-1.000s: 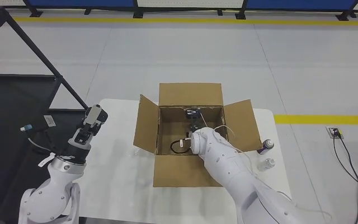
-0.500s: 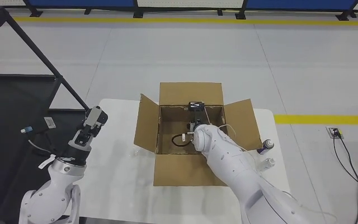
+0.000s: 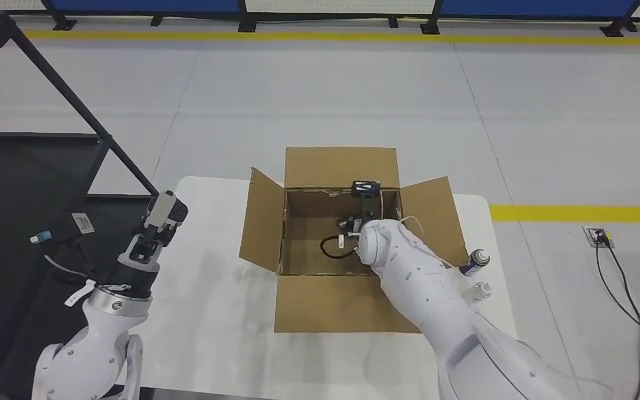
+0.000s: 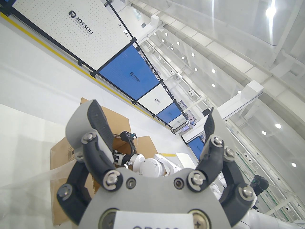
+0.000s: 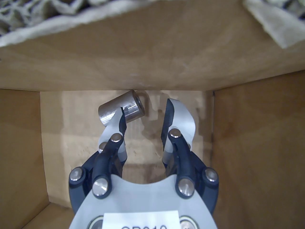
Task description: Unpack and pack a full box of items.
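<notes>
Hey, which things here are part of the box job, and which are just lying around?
Job: box; metal cylinder inside it; open right gripper by the cylinder; probably the dark bottle and clear bottle beside the box.
Lying about: floor socket with its cable; black screen.

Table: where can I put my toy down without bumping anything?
Most bare table lies between the left tool and the left flap of the box, and along the near edge in front of it. Crowded: the strip right of the box, with two bottles and the right arm. Inside the box, the right tool hangs beside a metal cylinder.
</notes>
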Tool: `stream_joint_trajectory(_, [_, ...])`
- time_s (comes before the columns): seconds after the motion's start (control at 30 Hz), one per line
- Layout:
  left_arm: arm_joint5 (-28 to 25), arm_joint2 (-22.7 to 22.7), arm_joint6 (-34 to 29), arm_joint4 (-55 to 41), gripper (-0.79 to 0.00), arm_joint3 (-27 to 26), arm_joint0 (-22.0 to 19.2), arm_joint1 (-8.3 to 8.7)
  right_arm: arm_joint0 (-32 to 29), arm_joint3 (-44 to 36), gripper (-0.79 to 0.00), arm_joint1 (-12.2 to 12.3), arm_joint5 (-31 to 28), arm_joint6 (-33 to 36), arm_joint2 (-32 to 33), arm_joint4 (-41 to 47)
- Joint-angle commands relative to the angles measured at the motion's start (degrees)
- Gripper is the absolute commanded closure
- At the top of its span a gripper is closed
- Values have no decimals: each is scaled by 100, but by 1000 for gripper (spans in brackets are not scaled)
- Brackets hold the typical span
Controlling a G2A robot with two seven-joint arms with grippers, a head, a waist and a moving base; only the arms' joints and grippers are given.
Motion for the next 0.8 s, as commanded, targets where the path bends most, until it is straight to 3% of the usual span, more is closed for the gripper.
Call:
stream_joint_trajectory(0.0, [-2,3,18,8,-785,-10,3,11,-5,8,-372,20,-72,14,18,-20])
stream_joint_trajectory(0.17, [16,-3,53,12,-785,-7,10,37,-26,-18,-391,73,-606,119,64,-44])
stream_joint_trajectory(0.27, [30,-6,70,6,-785,-9,10,52,-13,-5,-597,124,-1058,169,156,68])
stream_joint_trajectory(0.37, [39,-2,82,3,-785,-16,6,67,18,34,-637,179,-1340,217,239,154])
stream_joint_trajectory(0.47, [41,6,79,0,-785,-12,-10,83,13,12,-625,206,-1345,191,286,174])
stream_joint_trajectory(0.57, [53,14,85,-8,-785,-4,-26,97,-18,-62,-680,200,-1187,150,268,74])
stream_joint_trajectory(0.67, [55,29,88,-24,-785,17,-47,111,-43,-125,-785,174,-1030,189,239,-26])
stream_joint_trajectory(0.77, [13,56,-86,41,-785,38,-36,137,-39,-139,-785,168,-1087,218,246,-64])
